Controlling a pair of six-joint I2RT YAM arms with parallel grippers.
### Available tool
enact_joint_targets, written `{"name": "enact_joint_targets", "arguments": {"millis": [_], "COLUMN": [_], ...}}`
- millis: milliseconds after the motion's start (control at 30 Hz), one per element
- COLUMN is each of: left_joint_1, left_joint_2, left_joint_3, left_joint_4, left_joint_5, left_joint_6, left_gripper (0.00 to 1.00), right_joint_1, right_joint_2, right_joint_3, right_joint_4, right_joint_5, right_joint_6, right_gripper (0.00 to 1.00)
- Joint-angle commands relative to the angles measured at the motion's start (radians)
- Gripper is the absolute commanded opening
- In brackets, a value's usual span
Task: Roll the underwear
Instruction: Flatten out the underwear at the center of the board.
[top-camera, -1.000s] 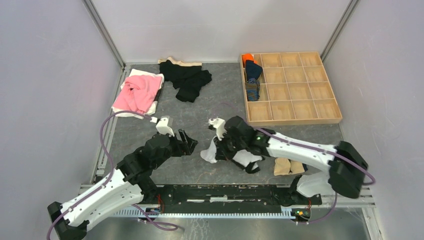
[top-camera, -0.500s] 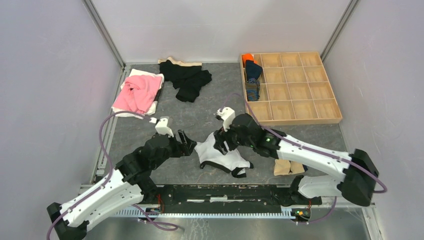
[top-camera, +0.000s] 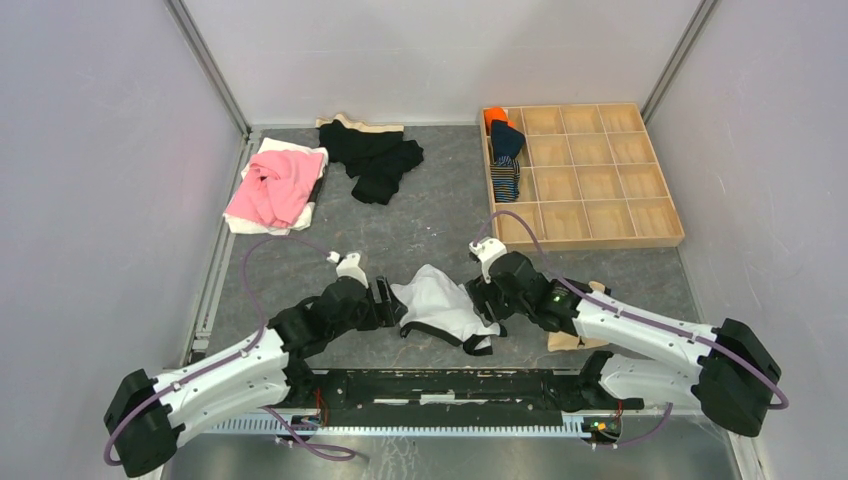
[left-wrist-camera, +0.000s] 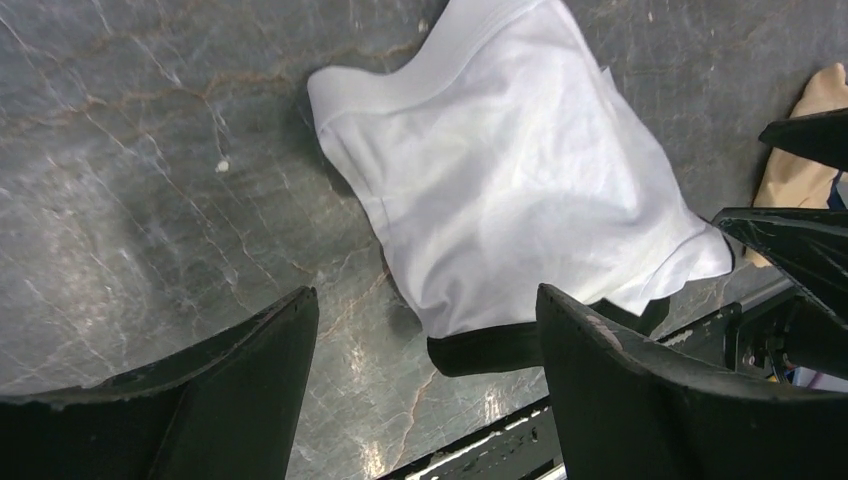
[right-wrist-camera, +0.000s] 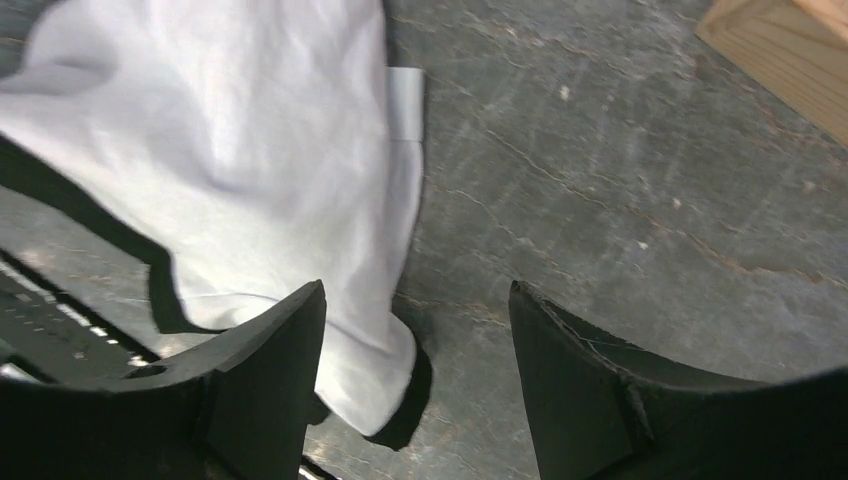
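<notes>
White underwear with black trim lies spread on the grey table, near the front edge between the two arms. My left gripper is open at its left edge, and in the left wrist view the gripper straddles the cloth's near black-trimmed corner without holding it. My right gripper is open at the right edge; in the right wrist view the gripper has the cloth beside its left finger. Navy striped underwear sits rolled in the wooden tray.
A wooden compartment tray stands at the back right, with an orange roll in its corner cell. A pink garment and black garments lie at the back left. A beige cloth lies under the right arm.
My right gripper has opened and let go of the white underwear, which dropped flat on the table. The right arm drew back to the right. The left arm moved down beside the cloth.
</notes>
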Motion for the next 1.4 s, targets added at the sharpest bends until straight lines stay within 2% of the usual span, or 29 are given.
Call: {"name": "enact_joint_targets", "arguments": {"millis": [0, 100, 200, 333, 467, 600, 833, 900, 1000, 1133, 1200, 1267, 1367], "left_joint_1": [-0.017, -0.018, -0.018, -0.018, -0.017, -0.018, -0.018, -0.017, -0.018, -0.017, -0.018, -0.017, -0.018], "left_joint_2": [-0.023, -0.087, -0.177, -0.279, -0.321, -0.356, -0.423, -0.44, -0.458, -0.472, -0.482, -0.495, -0.518], "left_joint_3": [-0.052, -0.07, -0.06, -0.011, 0.072, 0.136, 0.163, 0.16, 0.158, 0.159, 0.162, 0.162, 0.16], "left_joint_4": [0.097, 0.052, -0.039, -0.172, -0.28, -0.358, -0.442, -0.451, -0.462, -0.48, -0.493, -0.502, -0.517], "left_joint_5": [0.036, -0.012, -0.109, -0.237, -0.311, -0.357, -0.41, -0.418, -0.426, -0.436, -0.447, -0.457, -0.475], "left_joint_6": [-0.12, -0.163, -0.229, -0.274, -0.278, -0.273, -0.298, -0.304, -0.305, -0.304, -0.305, -0.307, -0.316], "left_gripper": [0.84, 0.84, 0.84, 0.85, 0.86, 0.86, 0.86, 0.86, 0.86, 0.86, 0.86, 0.86, 0.87], "right_joint_1": [0.001, 0.013, 0.066, 0.277, 0.42, 0.459, 0.46, 0.461, 0.461, 0.459, 0.461, 0.461, 0.459], "right_joint_2": [-0.045, -0.073, -0.061, 0.065, 0.221, 0.35, 0.506, 0.538, 0.57, 0.585, 0.572, 0.538, 0.477], "right_joint_3": [-0.021, -0.045, -0.013, 0.109, 0.174, 0.216, 0.275, 0.29, 0.293, 0.292, 0.284, 0.267, 0.261], "right_joint_4": [0.145, 0.245, 0.288, 0.266, 0.296, 0.348, 0.404, 0.406, 0.43, 0.454, 0.461, 0.478, 0.487], "right_joint_5": [-0.143, -0.314, -0.323, -0.108, 0.054, 0.094, 0.147, 0.152, 0.17, 0.2, 0.204, 0.197, 0.175], "right_joint_6": [-0.025, -0.124, -0.223, -0.421, -0.617, -0.759, -0.855, -0.867, -0.871, -0.861, -0.842, -0.815, -0.773], "right_gripper": [0.72, 0.72, 0.73, 0.76, 0.78, 0.78, 0.75, 0.7, 0.56, 0.3, 0.13, 0.01, 0.0]}}
